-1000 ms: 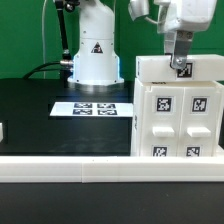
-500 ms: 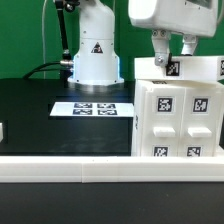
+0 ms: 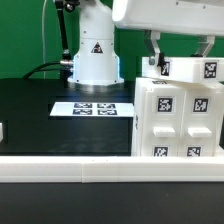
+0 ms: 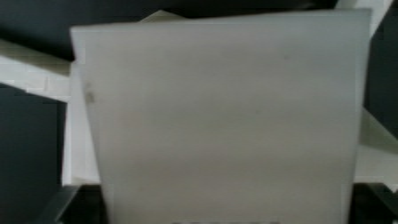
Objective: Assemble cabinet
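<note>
The cabinet point(image 3: 178, 120), a large white box with tagged drawer-like blocks on its front, stands at the exterior view's right. My gripper point(image 3: 159, 66) hangs over the middle of its top. It is shut on a flat white tagged panel point(image 3: 185, 70) that lies along the cabinet's top. In the wrist view this panel point(image 4: 214, 120) fills most of the picture and runs down between the jaws. The fingertips themselves show on both sides of it, at the bottom.
The marker board point(image 3: 92, 108) lies on the black table left of the cabinet. A long white rail point(image 3: 90, 170) runs along the front edge. The arm's white base point(image 3: 93, 55) stands behind. A small white part point(image 3: 3, 130) sits at the far left edge.
My gripper has turned in place over the cabinet's top, and the tag between its fingers moved with it. A second tag now shows at the panel's right end.
</note>
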You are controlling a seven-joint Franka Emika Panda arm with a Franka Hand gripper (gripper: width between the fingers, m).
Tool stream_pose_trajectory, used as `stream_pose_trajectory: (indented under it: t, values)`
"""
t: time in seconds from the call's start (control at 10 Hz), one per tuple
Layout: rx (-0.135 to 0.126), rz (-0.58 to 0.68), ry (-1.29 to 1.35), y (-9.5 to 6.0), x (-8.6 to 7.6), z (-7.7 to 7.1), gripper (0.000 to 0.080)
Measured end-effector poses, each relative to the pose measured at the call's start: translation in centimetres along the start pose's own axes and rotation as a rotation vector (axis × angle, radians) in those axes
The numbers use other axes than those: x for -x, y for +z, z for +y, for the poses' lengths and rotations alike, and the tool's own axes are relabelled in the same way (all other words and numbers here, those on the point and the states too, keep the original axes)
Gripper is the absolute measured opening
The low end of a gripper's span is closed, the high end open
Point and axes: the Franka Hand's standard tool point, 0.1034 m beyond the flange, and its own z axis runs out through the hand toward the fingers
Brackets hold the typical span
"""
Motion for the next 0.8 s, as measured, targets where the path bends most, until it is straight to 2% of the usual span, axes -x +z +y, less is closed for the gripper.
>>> stream_pose_trajectory:
  t: [0.5, 0.8]
  values:
    - [-0.012, 0.000, 0.282, 0.01, -0.01, -0.22, 0.0564]
    - [-0.049, 0.064, 0.712, -0.08, 0.41, -0.80, 0.0564]
